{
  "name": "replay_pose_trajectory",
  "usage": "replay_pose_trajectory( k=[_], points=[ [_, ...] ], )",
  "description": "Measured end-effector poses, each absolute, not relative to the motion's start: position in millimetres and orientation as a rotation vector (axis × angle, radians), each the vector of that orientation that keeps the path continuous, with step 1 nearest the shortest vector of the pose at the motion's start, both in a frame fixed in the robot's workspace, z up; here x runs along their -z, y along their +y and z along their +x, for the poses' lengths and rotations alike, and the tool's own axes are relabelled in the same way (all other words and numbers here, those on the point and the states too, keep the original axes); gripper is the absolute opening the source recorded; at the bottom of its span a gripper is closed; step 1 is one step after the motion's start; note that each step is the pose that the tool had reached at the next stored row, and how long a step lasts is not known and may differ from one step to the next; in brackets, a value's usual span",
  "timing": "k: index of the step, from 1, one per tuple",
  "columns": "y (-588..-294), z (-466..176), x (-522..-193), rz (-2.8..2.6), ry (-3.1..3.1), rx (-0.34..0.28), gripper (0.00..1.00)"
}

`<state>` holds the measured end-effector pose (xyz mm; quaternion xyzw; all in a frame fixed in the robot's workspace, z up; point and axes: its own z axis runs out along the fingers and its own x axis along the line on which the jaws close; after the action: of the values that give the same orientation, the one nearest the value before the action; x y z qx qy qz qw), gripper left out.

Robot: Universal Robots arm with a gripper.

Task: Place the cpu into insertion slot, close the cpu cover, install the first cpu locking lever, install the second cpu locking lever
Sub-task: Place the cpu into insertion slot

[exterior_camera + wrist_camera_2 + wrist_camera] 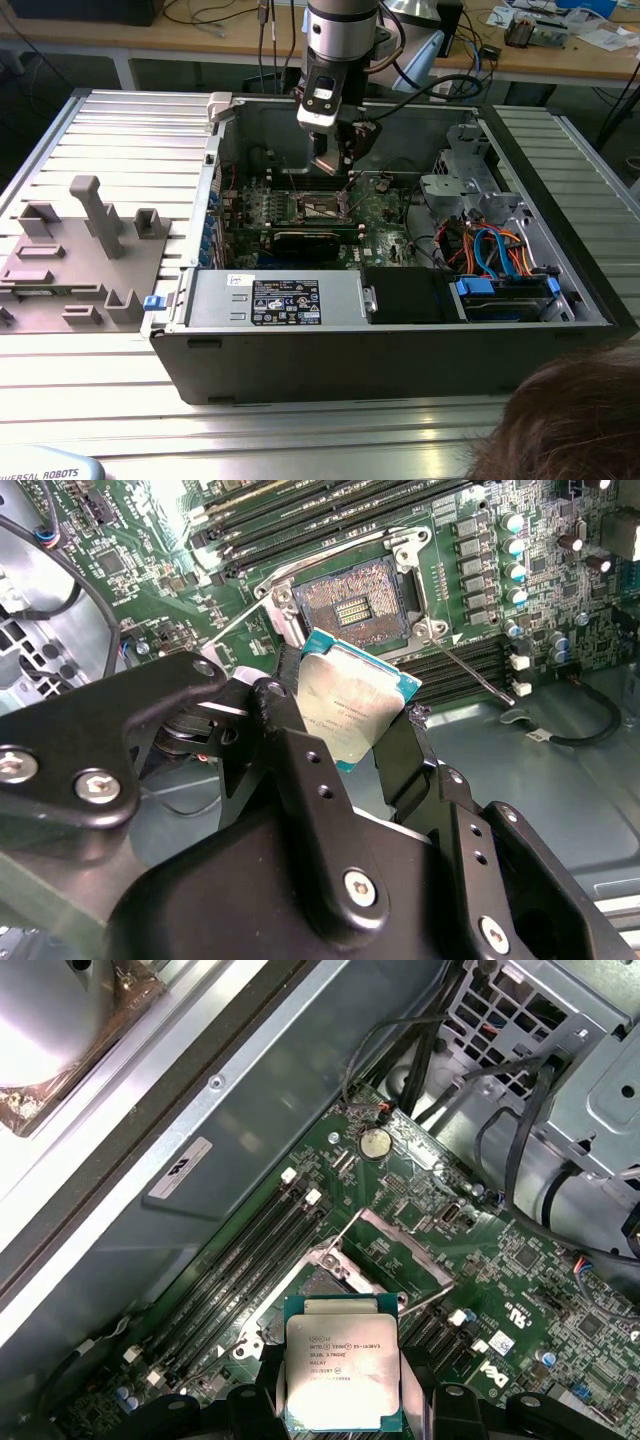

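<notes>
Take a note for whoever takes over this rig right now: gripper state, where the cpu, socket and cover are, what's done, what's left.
Gripper: shut on the cpu, held above the green board, clear of the socket.
Insertion slot: empty, contacts exposed.
Cpu cover: swung open.
Done: cpu gripped and near the slot.
Left: seat cpu, close cover, fasten both levers; one lever sticks out free beside the slot.

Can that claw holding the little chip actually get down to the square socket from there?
Probably yes: the claw holds the cpu over the bare insertion slot, whose cpu cover stands open.
</notes>
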<state>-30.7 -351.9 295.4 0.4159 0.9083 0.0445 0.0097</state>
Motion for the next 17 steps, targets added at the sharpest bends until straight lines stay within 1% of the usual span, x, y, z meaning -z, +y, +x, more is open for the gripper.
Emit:
replay_pose_trajectory(
  k=[17],
  points=[
    [-351.9, -30.7, -295.4, 1.329, 2.821, -0.138, 0.54]
  ],
)
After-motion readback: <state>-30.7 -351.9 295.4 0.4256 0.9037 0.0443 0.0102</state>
